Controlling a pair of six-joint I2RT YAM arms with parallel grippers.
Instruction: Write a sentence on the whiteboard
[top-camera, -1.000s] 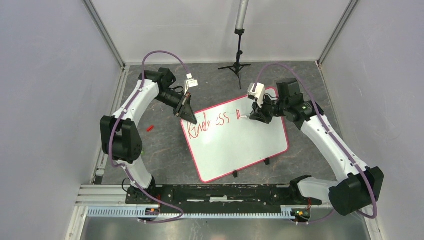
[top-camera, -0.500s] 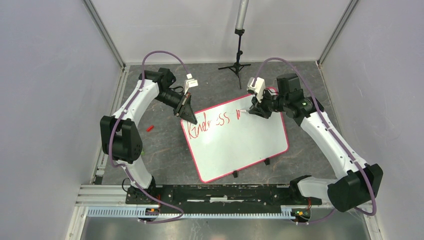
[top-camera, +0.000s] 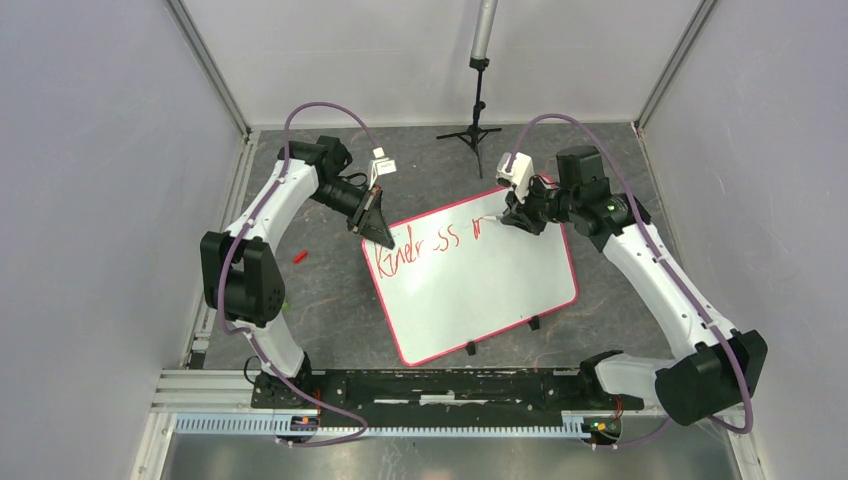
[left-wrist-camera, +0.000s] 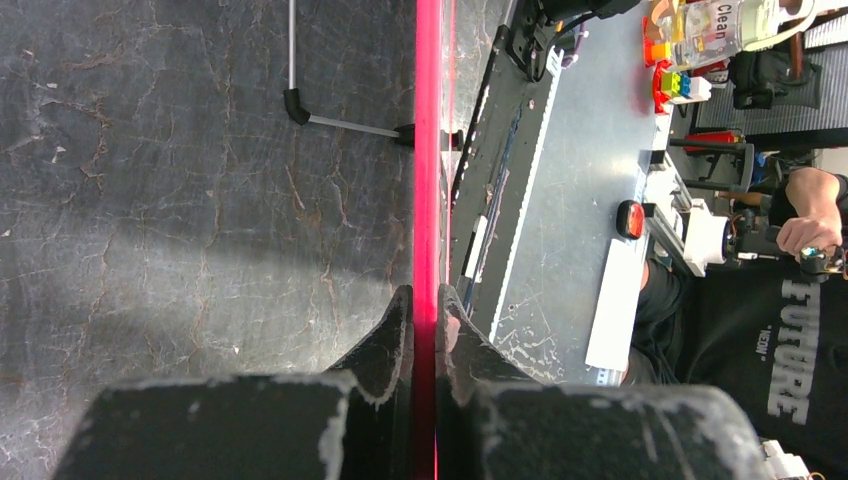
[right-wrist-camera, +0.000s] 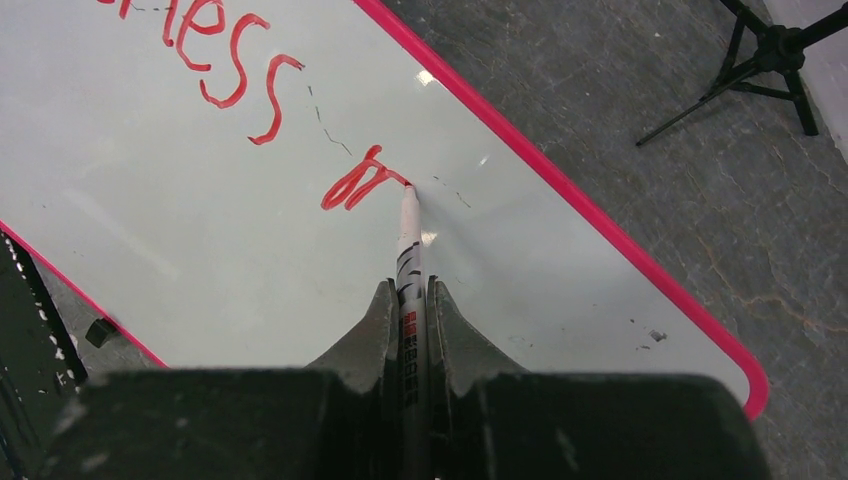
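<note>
Marker (right-wrist-camera: 408, 240), pinched in the right claw (right-wrist-camera: 411, 292), has just added a stroke (right-wrist-camera: 352, 185) beyond its fingertips, starting the second word; left claw (left-wrist-camera: 425, 300) grips the rim of the whiteboard (left-wrist-camera: 428, 150).

A black tripod stand (top-camera: 477, 130) stands just beyond the right gripper (top-camera: 507, 222); a small red piece (top-camera: 298, 256) lies left of the left gripper (top-camera: 384, 236).

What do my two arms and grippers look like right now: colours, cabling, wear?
The left arm and right arm have white tubular links with bulky black joint housings. A purple cable loops outside each, up to a small white camera block at the wrist. The left gripper and right gripper have black tapering fingers with pale scuffed edges.
</note>
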